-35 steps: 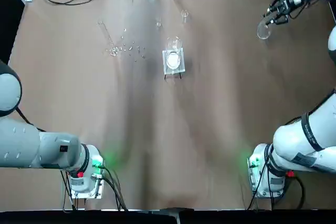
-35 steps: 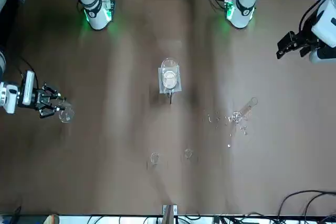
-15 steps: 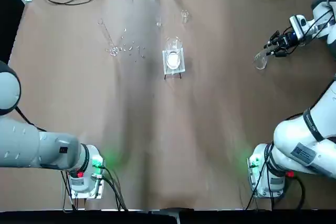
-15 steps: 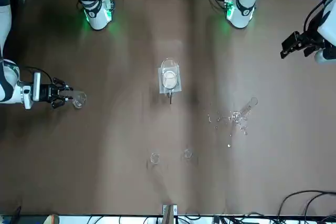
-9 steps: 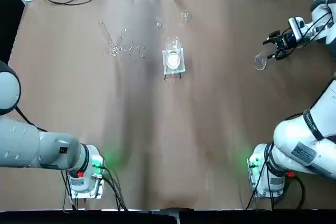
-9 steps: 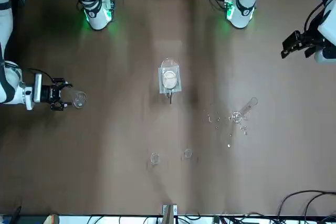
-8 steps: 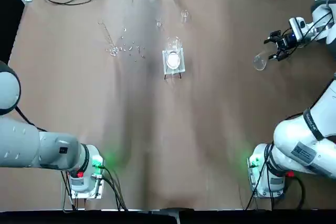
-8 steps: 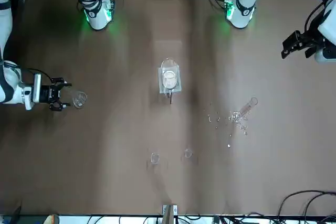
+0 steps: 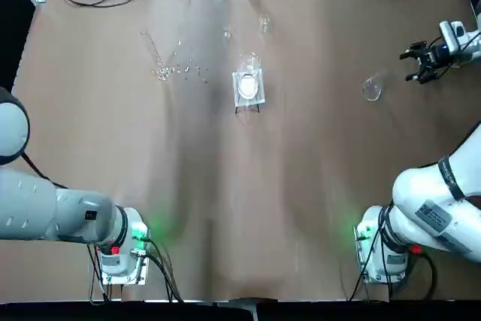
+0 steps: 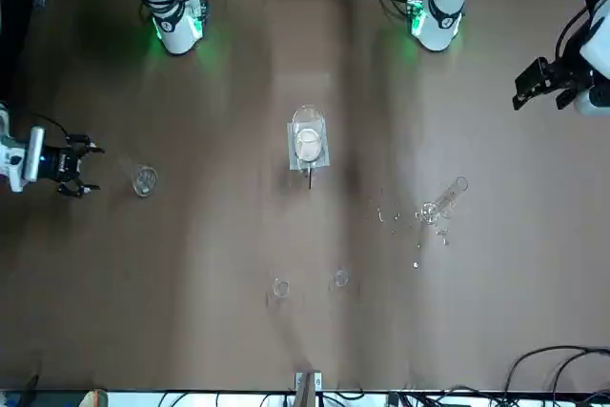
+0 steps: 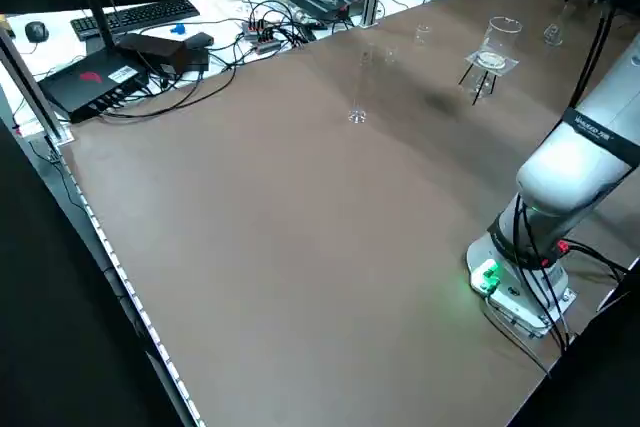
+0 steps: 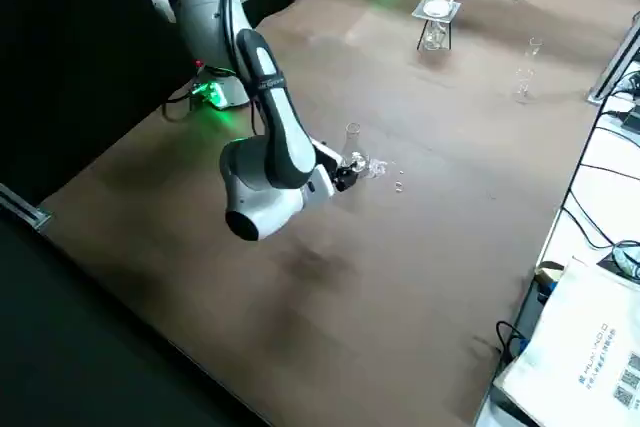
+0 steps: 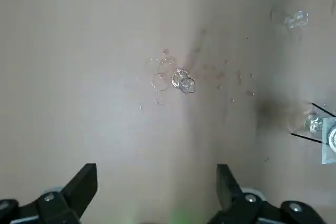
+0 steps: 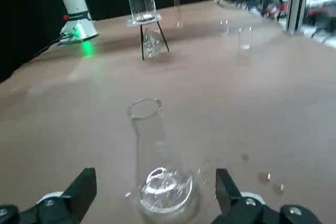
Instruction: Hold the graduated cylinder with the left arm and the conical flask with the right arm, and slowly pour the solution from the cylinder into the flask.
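The brown table [image 9: 248, 208] carries everything, and the short wide clear glass beaker on its white square stand [image 9: 249, 84] near the middle serves as the landmark. The right gripper [image 9: 418, 63] hangs at the table's right edge, well off to the right of the beaker, at about the beaker's depth on the table; its two black fingers [image 14: 79, 190] are spread wide and hold nothing. The left gripper [image 10: 538, 86] is raised over the table's left side, well left of the beaker, its fingers [image 13: 84, 182] likewise spread wide and empty.

The conical flask [image 9: 371, 89], small clear glass with a wide body and narrow neck, stands upright on the table between the beaker and the right gripper, nearer the gripper but apart from it. The graduated cylinder [image 9: 155, 56], a long slim clear glass tube with a flared foot, stands left of the beaker, with tiny scattered glass bits [image 9: 189, 70] lying between them. Two tiny clear glass cups [image 9: 264, 22] sit just beyond the beaker, toward the far edge.
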Robot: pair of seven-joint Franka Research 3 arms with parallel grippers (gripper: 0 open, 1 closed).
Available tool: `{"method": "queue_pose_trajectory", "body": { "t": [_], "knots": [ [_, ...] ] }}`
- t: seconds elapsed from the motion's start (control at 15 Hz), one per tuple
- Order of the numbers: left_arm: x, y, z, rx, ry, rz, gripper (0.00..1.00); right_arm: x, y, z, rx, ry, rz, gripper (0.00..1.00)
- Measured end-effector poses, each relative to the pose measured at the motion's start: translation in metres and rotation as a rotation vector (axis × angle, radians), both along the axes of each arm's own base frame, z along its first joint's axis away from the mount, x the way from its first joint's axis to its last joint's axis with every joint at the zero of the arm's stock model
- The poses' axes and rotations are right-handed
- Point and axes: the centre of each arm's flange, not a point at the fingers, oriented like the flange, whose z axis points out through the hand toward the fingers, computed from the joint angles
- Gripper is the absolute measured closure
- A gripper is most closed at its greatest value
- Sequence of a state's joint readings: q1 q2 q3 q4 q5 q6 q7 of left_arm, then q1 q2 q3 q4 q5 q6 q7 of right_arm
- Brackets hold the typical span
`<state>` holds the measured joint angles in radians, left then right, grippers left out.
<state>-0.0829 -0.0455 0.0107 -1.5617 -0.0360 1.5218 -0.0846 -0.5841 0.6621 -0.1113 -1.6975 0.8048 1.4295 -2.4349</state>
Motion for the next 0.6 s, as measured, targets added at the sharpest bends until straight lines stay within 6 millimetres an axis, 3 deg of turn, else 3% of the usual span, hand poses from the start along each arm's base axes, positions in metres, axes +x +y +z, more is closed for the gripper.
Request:
{"method": "queue_pose_trajectory", "body": {
  "t": [0.27, 0.6],
  "knots": [
    [0.001, 0.000, 0.000, 0.000, -0.004, 0.000, 0.00, 0.030, -0.009, 0.052, -0.120, 0.147, -0.040, 0.00],
    [0.001, -0.001, 0.000, 0.000, -0.004, -0.001, 0.00, 0.071, 0.023, 0.136, -0.300, 0.274, -0.058, 0.00]
  ]
}}
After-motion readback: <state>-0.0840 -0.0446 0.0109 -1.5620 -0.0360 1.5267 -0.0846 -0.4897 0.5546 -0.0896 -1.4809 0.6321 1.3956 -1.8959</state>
